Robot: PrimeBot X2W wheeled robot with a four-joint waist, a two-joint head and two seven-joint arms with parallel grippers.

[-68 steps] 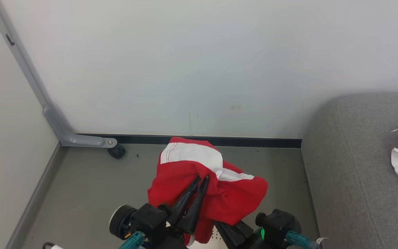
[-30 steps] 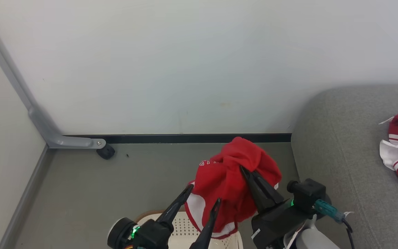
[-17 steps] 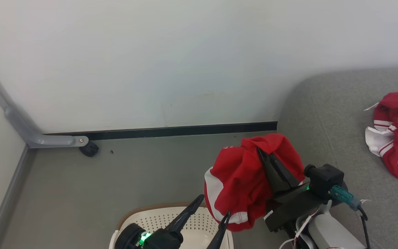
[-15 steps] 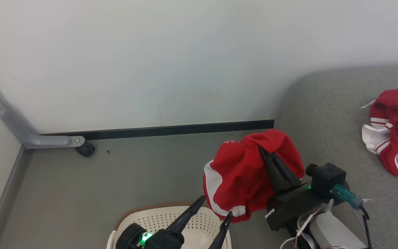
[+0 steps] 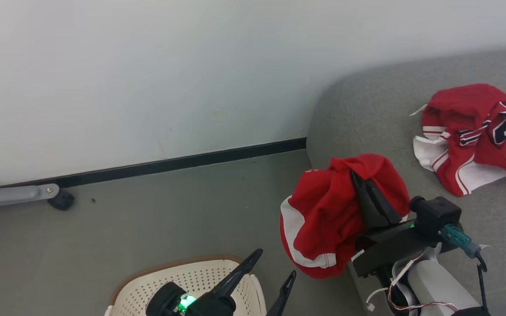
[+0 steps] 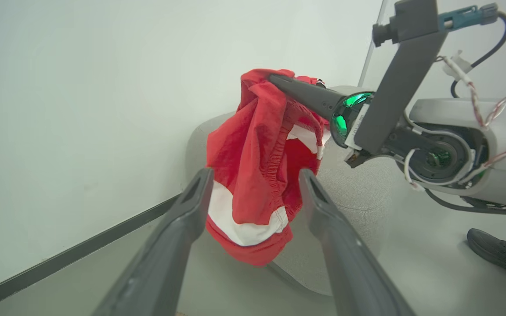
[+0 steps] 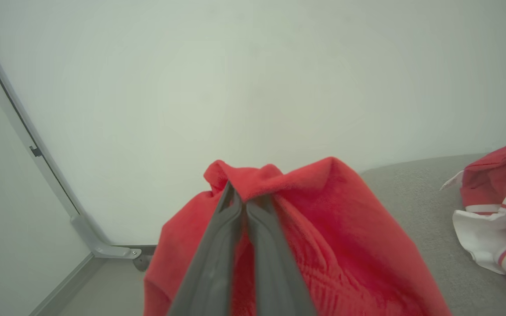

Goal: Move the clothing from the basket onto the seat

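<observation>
Nearest us, our left gripper (image 5: 276, 262) hangs at the right end of the basket (image 5: 169, 264), its two dark fingers spread wide apart with nothing between them. The basket stands on the grey floor (image 5: 147, 219), and we see only its far rim and part of its perforated wall. Further out and to the right, our right gripper (image 5: 353, 174) has its fingers pressed together on a fold of the red garment (image 5: 323, 215). The garment droops from that pinch in a loose bundle, its white band and trim at the bottom. In the left wrist view it hangs in the air just in front of the rounded end of the seat (image 5: 367, 123), without resting on it. Beyond, well apart from the held piece, a second red garment (image 5: 468, 131) lies crumpled on the seat cushion, showing white stripes and a small white tag. At the far left a grey metal leg (image 5: 20, 195) ends in a black castor on the floor. Behind everything a black skirting strip (image 5: 169, 164) runs along the foot of the pale wall (image 5: 147, 66).
</observation>
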